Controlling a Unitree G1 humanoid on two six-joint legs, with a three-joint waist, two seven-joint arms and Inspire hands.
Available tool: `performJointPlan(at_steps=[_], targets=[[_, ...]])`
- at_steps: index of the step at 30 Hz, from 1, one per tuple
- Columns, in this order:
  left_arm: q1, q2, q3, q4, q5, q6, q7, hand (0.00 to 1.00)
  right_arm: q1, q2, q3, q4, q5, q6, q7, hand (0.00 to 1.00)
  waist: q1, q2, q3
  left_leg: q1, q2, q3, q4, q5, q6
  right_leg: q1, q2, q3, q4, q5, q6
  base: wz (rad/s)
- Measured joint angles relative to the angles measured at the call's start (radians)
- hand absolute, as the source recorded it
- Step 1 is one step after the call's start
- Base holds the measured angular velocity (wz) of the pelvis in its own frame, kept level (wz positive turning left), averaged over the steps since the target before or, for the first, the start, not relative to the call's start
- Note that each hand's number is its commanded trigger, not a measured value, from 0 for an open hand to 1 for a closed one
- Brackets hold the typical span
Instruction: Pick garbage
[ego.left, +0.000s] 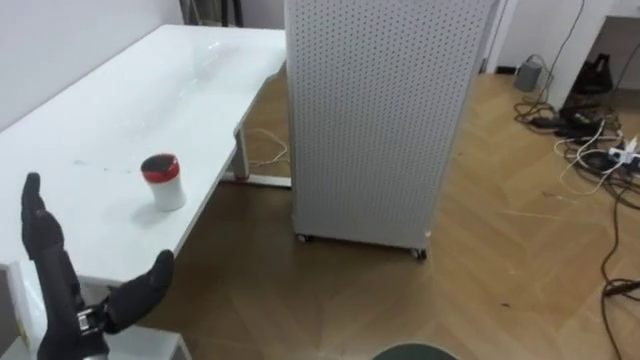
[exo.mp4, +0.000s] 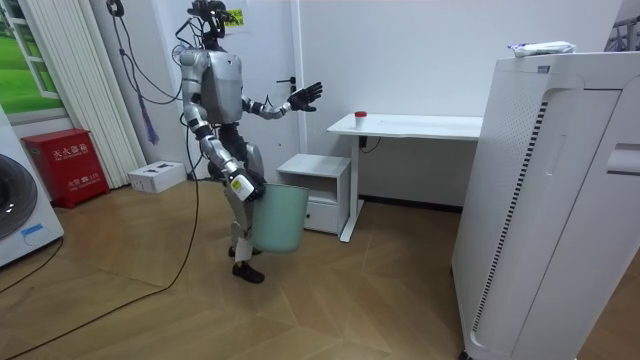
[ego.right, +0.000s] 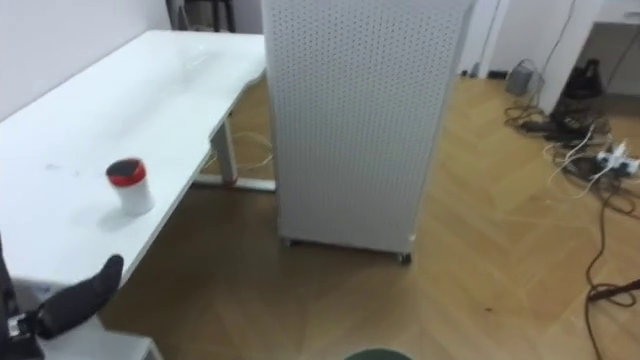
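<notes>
The red-lidded cup (ego.left: 163, 182) stands near the front edge of the white desk (ego.left: 150, 90), so the open, straight-fingered left hand (ego.left: 58, 275) before that edge could knock it off by reaching too fast; the right hand (exo.mp4: 240, 186), lower than the desk, holds the green bin by its rim

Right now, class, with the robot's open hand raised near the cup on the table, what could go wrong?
The left hand is open, short of the cup, which stands near the table edge; a clumsy reach might knock it off. The bin by its right hand could bump the small cabinet beside it.
</notes>
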Motion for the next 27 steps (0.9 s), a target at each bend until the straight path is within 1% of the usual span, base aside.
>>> performJointPlan(at_steps=[1,2,3,4,5,6,8,11,18,21,25,27], targets=[[0.010,0.000,0.000,0.000,0.000,0.000,0.000,0.00,0.000,0.000,0.000,-0.005,-0.007,0.000,0.002,1.00,0.001,0.002,-0.0010,0.000,0.000,-0.017,0.002,0.000,0.000,0.000,0.005,0.010,-0.002,0.003,-0.003,-0.61],[0.024,-0.001,0.000,-0.003,-0.001,0.002,-0.002,0.00,0.000,0.000,0.001,-0.013,-0.012,0.000,0.009,1.00,0.013,0.005,-0.0027,0.001,0.000,-0.041,0.004,0.000,0.000,-0.002,0.018,0.035,-0.002,0.010,-0.009,-0.67],[0.033,-0.003,0.000,-0.003,-0.002,0.003,-0.002,0.00,0.001,-0.001,0.001,-0.021,-0.015,0.001,0.012,1.00,0.022,0.009,-0.0051,0.000,-0.003,-0.067,0.008,0.000,0.000,-0.008,0.026,0.051,-0.002,0.019,-0.016,-0.65],[0.034,-0.003,0.000,-0.003,-0.003,0.003,-0.002,0.00,0.001,0.000,0.001,-0.025,-0.018,0.001,0.012,1.00,0.022,0.010,-0.0056,-0.001,-0.005,-0.097,0.008,0.000,0.000,-0.008,0.028,0.054,-0.004,0.021,-0.018,-0.41],[0.033,-0.003,0.001,-0.003,-0.002,0.004,-0.002,0.00,0.006,0.000,0.001,-0.043,-0.035,0.009,0.014,1.00,0.020,0.014,-0.0073,-0.002,-0.011,-0.157,0.004,0.000,0.000,-0.008,0.032,0.055,-0.005,0.023,-0.021,-0.15],[0.033,-0.004,0.001,-0.003,-0.001,0.004,-0.001,0.00,0.014,0.000,0.001,-0.060,-0.049,0.009,0.015,1.00,0.017,0.017,-0.0093,0.000,-0.014,-0.189,-0.004,0.000,0.000,-0.008,0.035,0.056,-0.004,0.024,-0.023,-0.06],[0.033,-0.004,0.000,-0.005,-0.001,0.004,0.000,0.00,0.024,-0.001,0.000,-0.088,-0.061,0.010,0.015,1.00,0.011,0.019,-0.0100,0.002,-0.018,-0.220,-0.011,0.001,-0.002,-0.008,0.038,0.057,-0.004,0.024,-0.023,0.02],[0.033,-0.004,0.000,-0.005,-0.001,0.004,0.004,0.00,0.033,0.000,0.000,-0.115,-0.066,0.010,0.015,1.00,0.009,0.022,-0.0095,0.016,-0.020,-0.253,-0.040,0.002,-0.004,-0.006,0.042,0.059,-0.005,0.024,-0.023,0.05],[0.033,-0.004,0.000,-0.030,-0.001,0.003,0.032,0.00,0.035,0.000,0.000,-0.154,-0.067,0.010,0.015,1.00,-0.003,0.023,-0.0076,0.016,-0.030,-0.279,-0.048,0.002,-0.004,-0.003,0.031,0.047,-0.004,0.028,-0.013,0.09],[0.031,-0.004,-0.001,-0.033,-0.001,0.002,0.032,0.00,0.035,0.000,0.001,-0.169,-0.065,0.010,0.015,1.00,-0.001,0.022,-0.0071,0.018,-0.035,-0.282,-0.065,0.003,-0.005,-0.012,0.027,0.049,0.003,0.029,-0.009,0.03],[0.031,-0.003,-0.004,-0.029,-0.035,0.002,0.031,0.00,0.035,0.000,0.012,-0.180,-0.064,0.010,0.014,1.00,-0.001,0.014,-0.0027,0.020,-0.041,-0.281,-0.071,0.006,-0.004,-0.014,0.024,0.052,0.002,0.035,-0.001,-0.01],[0.032,-0.002,-0.012,-0.023,-0.044,0.004,0.030,0.00,0.042,-0.003,0.032,-0.209,-0.064,0.010,0.014,1.00,0.000,0.009,-0.0002,0.018,-0.041,-0.279,-0.070,0.006,-0.004,-0.017,0.029,0.053,0.002,0.036,-0.001,-0.02]])
